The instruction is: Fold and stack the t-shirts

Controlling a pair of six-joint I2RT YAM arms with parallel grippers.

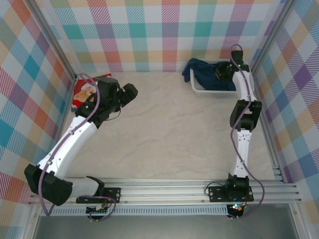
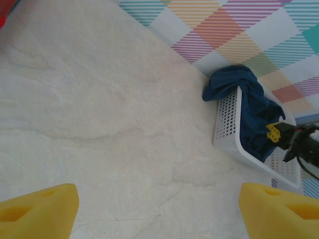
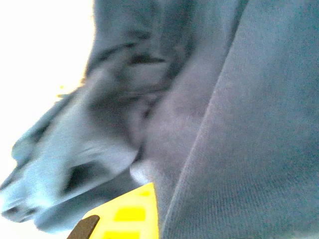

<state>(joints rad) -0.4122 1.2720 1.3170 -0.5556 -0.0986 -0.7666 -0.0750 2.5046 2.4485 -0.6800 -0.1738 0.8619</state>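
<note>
One navy t-shirt [image 1: 200, 70], one red t-shirt [image 1: 82, 92]

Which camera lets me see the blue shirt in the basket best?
The left wrist view: the navy shirt shows clearly and sharp, draped over the white basket's rim. The top view shows it small, partly under the right arm. The right wrist view is so close that the cloth looks blurry.
</note>
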